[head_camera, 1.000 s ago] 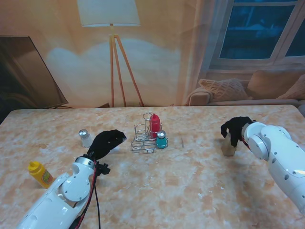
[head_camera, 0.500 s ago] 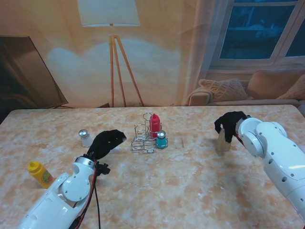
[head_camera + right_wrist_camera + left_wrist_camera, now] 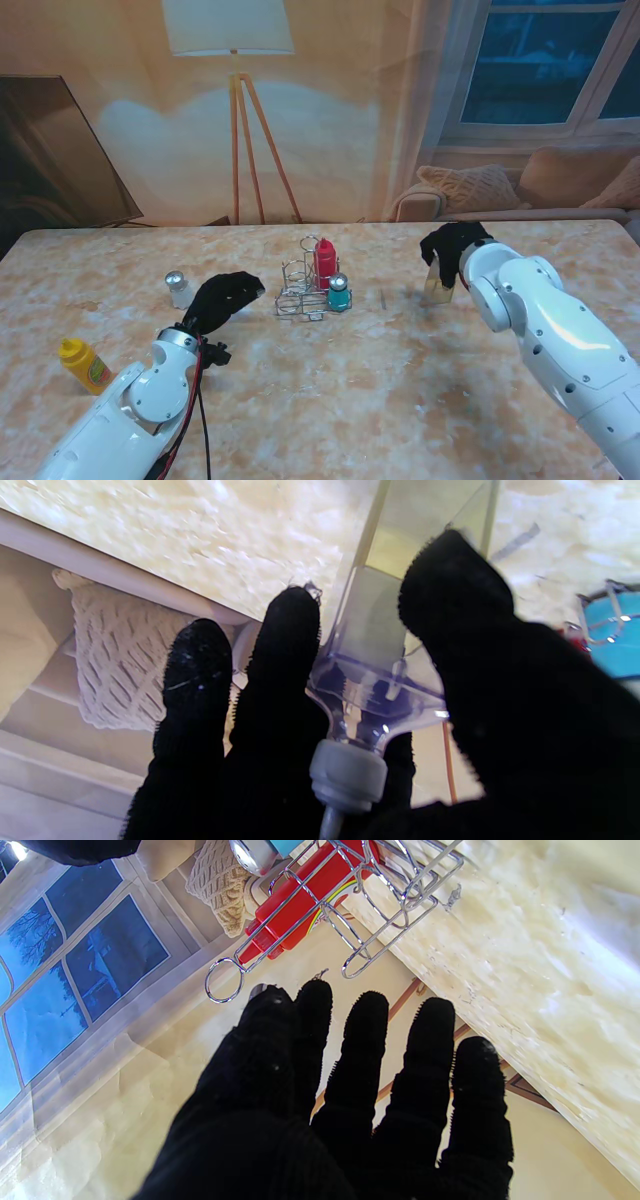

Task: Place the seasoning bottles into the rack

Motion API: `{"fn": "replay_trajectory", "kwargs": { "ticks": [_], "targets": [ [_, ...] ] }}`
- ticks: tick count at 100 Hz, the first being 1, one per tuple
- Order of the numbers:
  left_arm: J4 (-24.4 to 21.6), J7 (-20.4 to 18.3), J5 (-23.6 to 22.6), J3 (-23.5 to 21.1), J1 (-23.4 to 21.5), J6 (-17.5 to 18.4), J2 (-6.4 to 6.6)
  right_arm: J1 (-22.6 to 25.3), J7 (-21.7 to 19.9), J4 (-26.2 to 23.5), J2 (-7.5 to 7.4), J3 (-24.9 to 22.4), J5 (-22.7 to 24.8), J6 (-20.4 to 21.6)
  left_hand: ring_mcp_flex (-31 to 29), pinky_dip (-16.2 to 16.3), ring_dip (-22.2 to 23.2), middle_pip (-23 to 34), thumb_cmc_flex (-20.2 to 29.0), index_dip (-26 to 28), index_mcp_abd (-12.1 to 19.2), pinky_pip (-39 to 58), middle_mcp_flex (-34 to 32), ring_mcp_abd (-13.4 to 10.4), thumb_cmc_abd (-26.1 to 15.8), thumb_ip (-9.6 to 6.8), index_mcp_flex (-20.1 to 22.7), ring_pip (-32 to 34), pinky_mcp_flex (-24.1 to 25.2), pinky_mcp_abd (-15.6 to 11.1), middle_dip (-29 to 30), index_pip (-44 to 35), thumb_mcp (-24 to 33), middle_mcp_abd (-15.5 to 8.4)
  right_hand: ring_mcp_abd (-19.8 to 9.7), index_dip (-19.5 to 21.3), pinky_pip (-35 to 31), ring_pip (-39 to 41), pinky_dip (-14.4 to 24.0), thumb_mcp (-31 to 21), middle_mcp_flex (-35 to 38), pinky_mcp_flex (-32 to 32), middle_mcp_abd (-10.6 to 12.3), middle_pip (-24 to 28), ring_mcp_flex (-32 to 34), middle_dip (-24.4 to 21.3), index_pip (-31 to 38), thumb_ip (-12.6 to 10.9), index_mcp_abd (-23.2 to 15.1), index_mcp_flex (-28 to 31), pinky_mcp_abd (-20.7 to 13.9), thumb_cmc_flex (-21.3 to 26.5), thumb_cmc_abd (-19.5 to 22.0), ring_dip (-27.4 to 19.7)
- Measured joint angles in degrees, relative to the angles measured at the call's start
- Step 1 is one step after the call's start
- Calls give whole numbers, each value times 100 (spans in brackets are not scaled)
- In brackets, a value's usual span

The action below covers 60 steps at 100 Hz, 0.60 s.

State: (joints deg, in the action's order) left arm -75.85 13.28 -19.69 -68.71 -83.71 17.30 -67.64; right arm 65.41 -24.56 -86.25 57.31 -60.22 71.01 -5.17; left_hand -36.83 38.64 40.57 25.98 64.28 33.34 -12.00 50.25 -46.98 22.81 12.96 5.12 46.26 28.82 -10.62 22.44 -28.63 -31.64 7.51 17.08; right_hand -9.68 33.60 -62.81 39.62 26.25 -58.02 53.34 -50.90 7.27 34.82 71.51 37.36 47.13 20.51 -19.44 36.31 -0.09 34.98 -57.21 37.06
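A wire rack (image 3: 302, 290) stands mid-table and holds a red bottle (image 3: 326, 260) and a teal bottle (image 3: 339, 292). Its wires (image 3: 400, 895) and the red bottle (image 3: 300, 905) show at the top of the left wrist view. My right hand (image 3: 452, 250), in a black glove, is shut on a clear square oil bottle (image 3: 438, 282) with yellowish contents, carried to the right of the rack. The right wrist view has this bottle (image 3: 380, 645) between thumb and fingers (image 3: 290, 645). My left hand (image 3: 226, 296) is open, left of the rack, fingers (image 3: 365, 1040) spread. A silver-capped shaker (image 3: 179, 288) and a yellow mustard bottle (image 3: 85, 364) stand at the left.
The marble table (image 3: 400, 390) spans the view. A floor lamp (image 3: 235, 100), a window and a sofa with a knitted cushion (image 3: 470, 185) lie beyond its far edge. A dark screen (image 3: 50, 160) stands at the far left.
My right hand has carried the clear bottle leftward toward the rack and slightly farther from me. The left hand and the other bottles have not moved.
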Motion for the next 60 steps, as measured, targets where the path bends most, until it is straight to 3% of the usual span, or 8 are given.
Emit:
{"fn": "replay_trajectory", "kwargs": {
  "ticks": [60],
  "targets": [
    [4,9,-8,-10,-1,14,0,-160,67,-624,137,613,-603,-530,0,0,0,0,0,0,0,0,0,0,0,0,0,0,0,1,0,0,1,0,72,0,-55,181,67,48,0,5,-123,49,0,2,0,0,157,25,109,73,0,0]
  ]
}}
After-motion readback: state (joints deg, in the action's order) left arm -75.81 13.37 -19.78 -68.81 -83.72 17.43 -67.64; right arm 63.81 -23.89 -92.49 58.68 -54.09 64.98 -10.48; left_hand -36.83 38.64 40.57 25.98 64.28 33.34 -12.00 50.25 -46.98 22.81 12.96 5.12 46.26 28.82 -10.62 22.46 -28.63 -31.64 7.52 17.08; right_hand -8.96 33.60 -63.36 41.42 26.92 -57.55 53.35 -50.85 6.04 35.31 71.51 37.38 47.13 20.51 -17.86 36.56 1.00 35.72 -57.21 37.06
